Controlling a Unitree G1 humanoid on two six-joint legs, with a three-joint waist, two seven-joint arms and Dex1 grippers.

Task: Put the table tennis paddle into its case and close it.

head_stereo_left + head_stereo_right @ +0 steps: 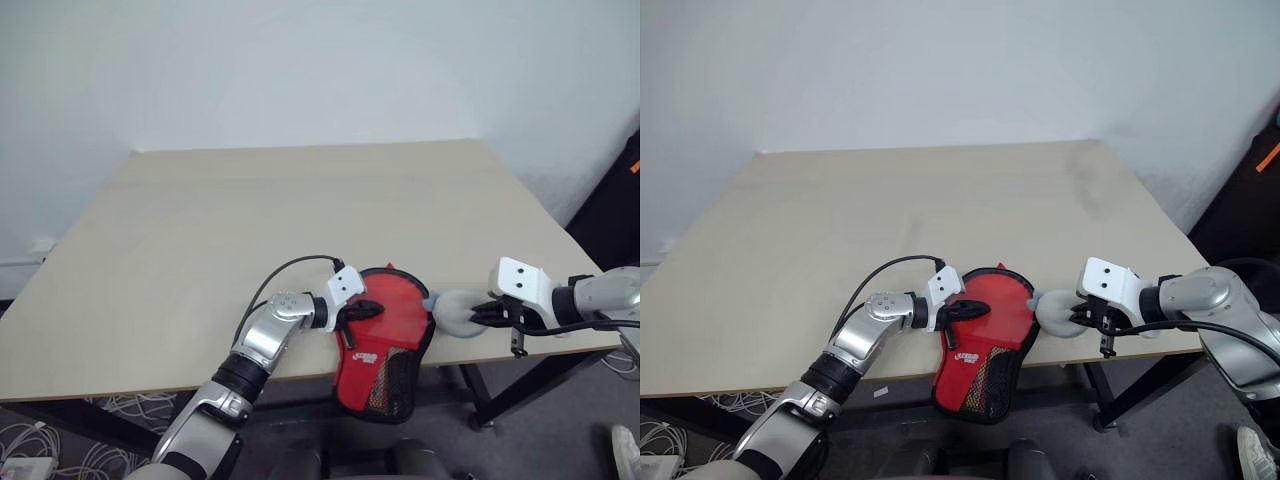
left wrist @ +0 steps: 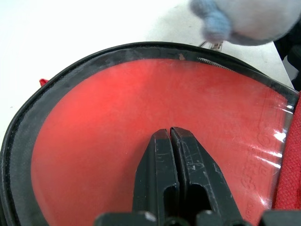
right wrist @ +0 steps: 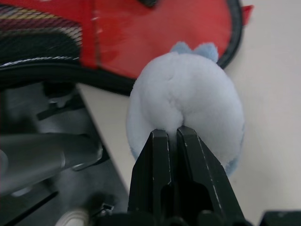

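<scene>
The case [image 1: 385,325] lies red side up at the table's front edge, and its black mesh pocket [image 1: 397,385] hangs over the edge. My left gripper [image 1: 368,309] is shut, fingertips resting on the case's red face [image 2: 117,132] near its middle. A fluffy pale blue-white pom-pom [image 1: 455,312] sits against the case's right rim. My right gripper [image 3: 171,134] is shut on that pom-pom's fur, just right of the case. The table tennis paddle is hidden.
The light wooden table [image 1: 300,210] stretches away behind the case. Its right edge runs close to my right arm. Below the front edge, a black table leg [image 1: 472,392] stands over grey floor.
</scene>
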